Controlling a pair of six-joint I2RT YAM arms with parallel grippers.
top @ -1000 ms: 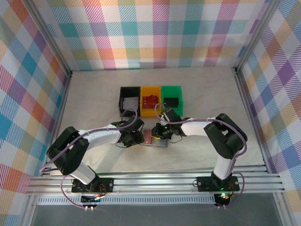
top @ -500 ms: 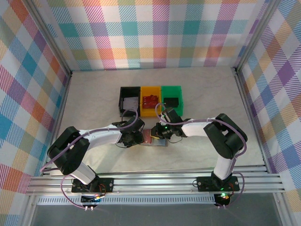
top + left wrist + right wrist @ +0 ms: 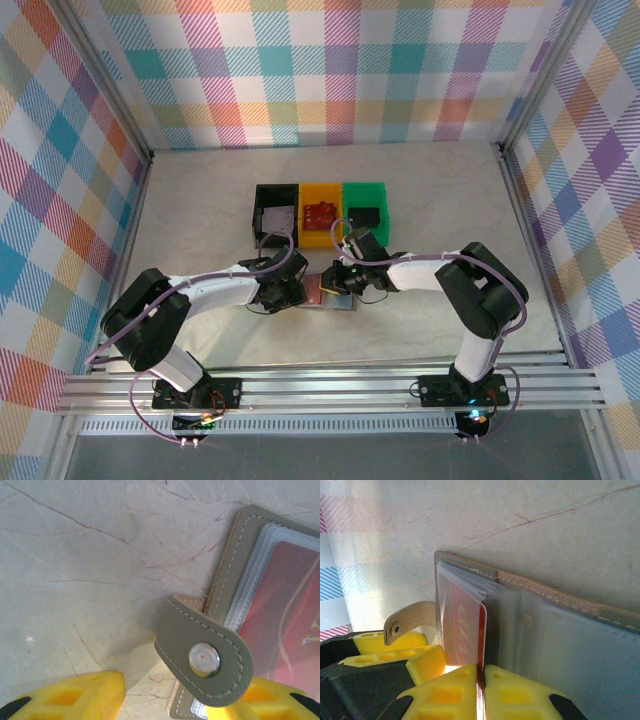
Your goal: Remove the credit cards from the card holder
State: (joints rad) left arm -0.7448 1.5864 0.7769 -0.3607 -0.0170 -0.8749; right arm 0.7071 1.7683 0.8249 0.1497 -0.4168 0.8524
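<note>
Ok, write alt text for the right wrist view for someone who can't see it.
The yellow fingers of the right end effector pinch the edge of a red plastic credit card poking from a clear sleeve of the open grey leather card holder, which lies on a pale marbled table.

From the overhead camera I see a pale, marble-veined worktop point(image 3: 200, 200), walled on three sides by pastel plaid panels point(image 3: 330, 70). Three small bins stand touching in a row toward the back: a black bin point(image 3: 262, 212), an orange-yellow bin point(image 3: 306, 222) holding something red, and a green bin point(image 3: 366, 190). Silver rails point(image 3: 330, 385) run along the near edge.
</note>
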